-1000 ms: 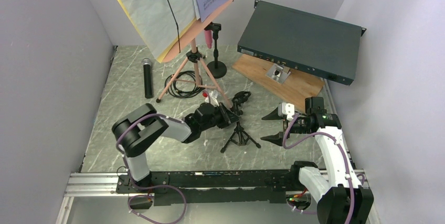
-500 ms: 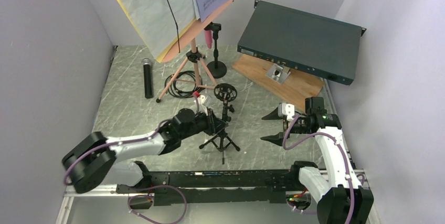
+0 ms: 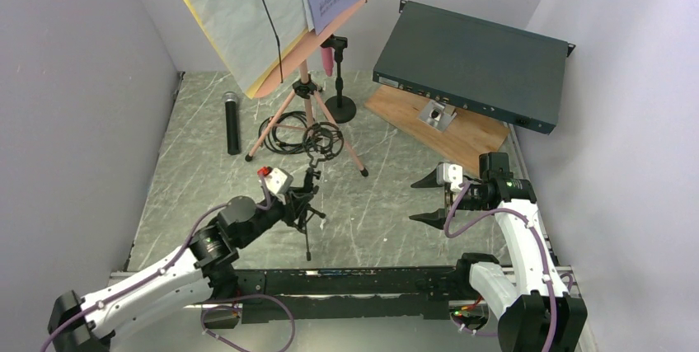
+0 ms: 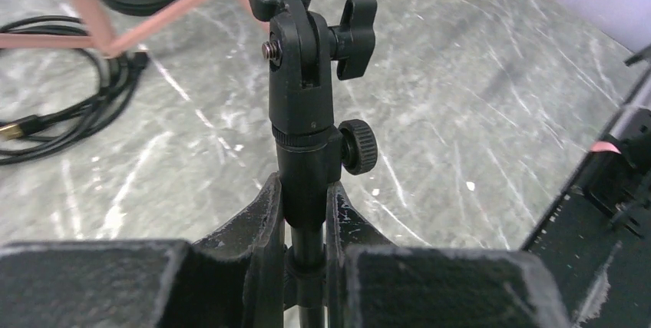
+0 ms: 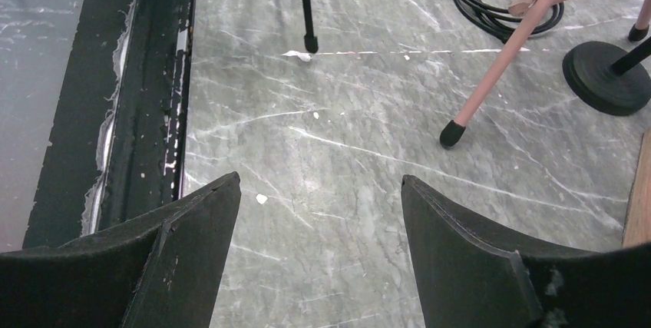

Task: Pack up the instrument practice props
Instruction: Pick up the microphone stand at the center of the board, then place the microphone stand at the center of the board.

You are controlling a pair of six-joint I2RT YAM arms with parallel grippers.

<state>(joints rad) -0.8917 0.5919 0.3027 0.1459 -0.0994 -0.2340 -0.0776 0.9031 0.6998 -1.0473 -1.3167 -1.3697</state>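
Left wrist view: your left pincer (image 4: 305, 205) grasps the small black tripod mic holder (image 4: 307, 90) by its stem, head toward the worktop's far edge. The right pincer (image 5: 318, 182) hangs released, well apart.

Soft, even light from overhead fills the scene we look down on, leaving the marbled table (image 3: 206, 187) bright, with only faint shadows and a mild sheen. From the left wrist we get the mic holder (image 4: 303, 74) crisp, the cable (image 4: 69, 120) behind it blurred and the left gripper (image 4: 302, 205) a dark, soft mass in the foreground. On the right wrist we find the stone sharp throughout, the right gripper (image 5: 320, 180) near-black and short of detail
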